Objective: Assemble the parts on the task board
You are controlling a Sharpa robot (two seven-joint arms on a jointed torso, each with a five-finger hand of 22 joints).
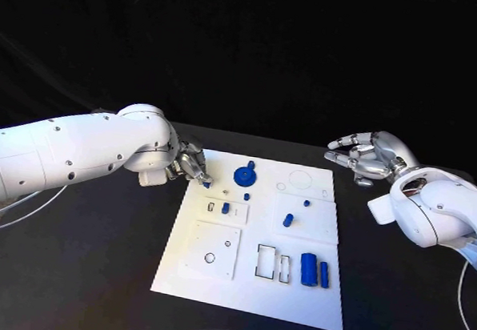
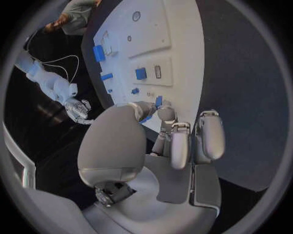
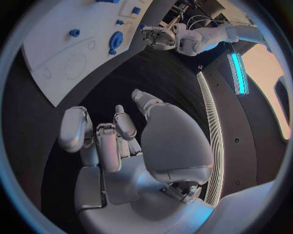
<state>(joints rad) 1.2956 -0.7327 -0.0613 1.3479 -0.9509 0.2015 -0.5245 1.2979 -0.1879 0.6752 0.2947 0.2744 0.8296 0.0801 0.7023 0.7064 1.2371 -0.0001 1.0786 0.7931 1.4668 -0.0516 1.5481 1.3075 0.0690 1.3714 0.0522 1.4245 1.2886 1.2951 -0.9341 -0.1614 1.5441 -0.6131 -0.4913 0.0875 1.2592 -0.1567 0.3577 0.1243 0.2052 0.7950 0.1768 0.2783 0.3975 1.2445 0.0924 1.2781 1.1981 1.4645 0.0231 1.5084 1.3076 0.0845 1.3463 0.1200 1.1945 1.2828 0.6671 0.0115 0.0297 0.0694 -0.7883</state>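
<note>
The left hand (image 1: 184, 164) hides part of the far left corner of the board (image 1: 208, 286), so what lies under it is hard to see. In the left wrist view, a small blue part (image 2: 158, 101) sits at the tips of the thumb and one finger (image 2: 166, 113). It looks pinched there, but most of the part is covered by the fingers. The other fingers of this hand are curled down side by side. In the head view the same blue bit (image 1: 206, 184) peeks out just below the fingers, right at the left edge of the board.

The right hand (image 1: 362, 155) hangs over the black desk (image 1: 63, 274), off the far right corner of the board and not touching it. Its fingers are bent in a loose curl, a little apart, with nothing in them. The right wrist view shows the same: bent fingers (image 3: 125, 126) over bare desk, with the board corner beside them.

On the board, a big round blue part (image 1: 246, 172) lies near the far edge, close to the left hand. A small blue peg (image 1: 225, 208) stands in a raised square in the middle, and another small peg (image 1: 287, 219) sits to its right. Two long blue parts (image 1: 309, 269) lie side by side near the right edge, next to some empty slots. Thin drawn circles near the far right corner are faint and hard to make out.
</note>
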